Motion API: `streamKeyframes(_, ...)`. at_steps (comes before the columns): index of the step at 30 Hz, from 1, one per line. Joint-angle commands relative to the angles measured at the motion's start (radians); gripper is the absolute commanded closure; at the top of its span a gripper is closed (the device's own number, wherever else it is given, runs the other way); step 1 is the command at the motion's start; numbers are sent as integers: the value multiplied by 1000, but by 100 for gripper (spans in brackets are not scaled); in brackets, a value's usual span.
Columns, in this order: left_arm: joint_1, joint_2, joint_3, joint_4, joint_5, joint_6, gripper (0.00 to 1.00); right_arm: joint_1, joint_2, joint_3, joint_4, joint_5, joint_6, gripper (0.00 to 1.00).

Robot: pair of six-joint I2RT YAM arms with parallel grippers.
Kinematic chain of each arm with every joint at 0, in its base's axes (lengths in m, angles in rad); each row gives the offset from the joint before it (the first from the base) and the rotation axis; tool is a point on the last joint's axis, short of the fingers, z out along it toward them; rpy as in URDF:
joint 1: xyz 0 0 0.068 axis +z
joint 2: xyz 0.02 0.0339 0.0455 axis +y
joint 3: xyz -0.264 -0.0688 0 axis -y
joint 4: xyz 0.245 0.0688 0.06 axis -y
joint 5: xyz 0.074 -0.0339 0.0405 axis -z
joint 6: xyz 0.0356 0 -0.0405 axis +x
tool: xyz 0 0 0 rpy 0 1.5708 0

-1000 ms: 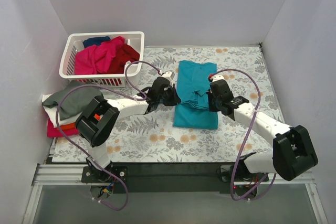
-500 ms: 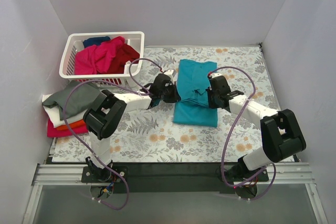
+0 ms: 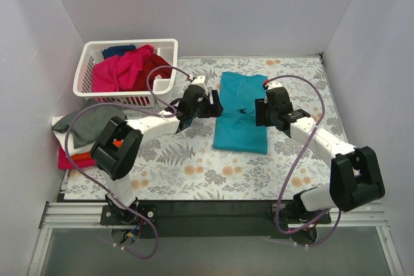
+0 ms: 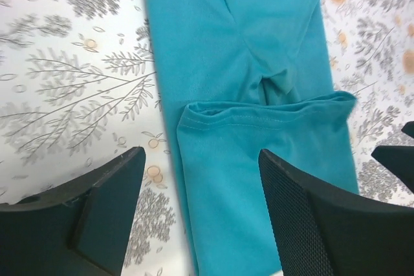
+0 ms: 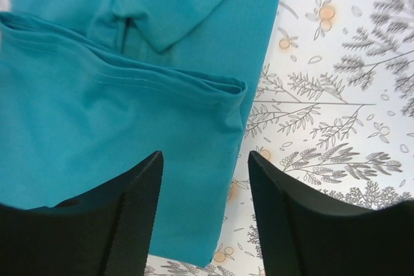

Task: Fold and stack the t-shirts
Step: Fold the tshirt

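Note:
A teal t-shirt (image 3: 240, 132) lies mid-table, its near half folded up over the far half, with the hem running across the middle (image 4: 259, 116). My left gripper (image 3: 212, 105) hovers open over the shirt's left edge; its wrist view shows only cloth (image 4: 259, 179) and table between the fingers (image 4: 107, 208). My right gripper (image 3: 261, 112) is open over the right edge, its fingers (image 5: 132, 214) straddling the folded corner (image 5: 213, 134). Neither gripper holds anything. More t-shirts, magenta (image 3: 119, 69), dark red (image 3: 155, 69) and navy (image 3: 118, 50), fill the basket.
The white lattice basket (image 3: 87, 75) stands at the back left. Beside it at the left edge sits a pile of folded shirts with a grey one (image 3: 90, 124) on top. The floral table (image 3: 194, 166) is walled by white panels on three sides.
Both grippers were shut on the teal shirt's hem and have opened and let go. They have moved a little toward the back, and the folded half now lies flat.

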Motion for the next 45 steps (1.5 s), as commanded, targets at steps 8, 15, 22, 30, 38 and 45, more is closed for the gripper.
streamKeyframes(8, -156, -230, -212, 167, -70, -53, 34, 2, -153, 28, -1, -186, -22, 47)
streamKeyframes(15, -253, -127, -212, 195, -88, -98, 34, 0, -113, 11, 4, -262, 12, 48)
streamKeyframes(22, -254, -195, -305, 166, -179, -107, 34, 2, -208, -145, 6, -211, 26, 47)
streamKeyframes(30, -256, -247, -375, 79, -274, -146, 34, 0, -260, -250, 2, -133, 47, 46)
streamKeyframes(38, -256, -235, -404, 48, -284, -196, 34, 0, -263, -291, -2, -104, 64, 45)
streamKeyframes(45, -254, -204, -392, 33, -275, -207, 37, -1, -265, -336, -1, -108, 81, 45)
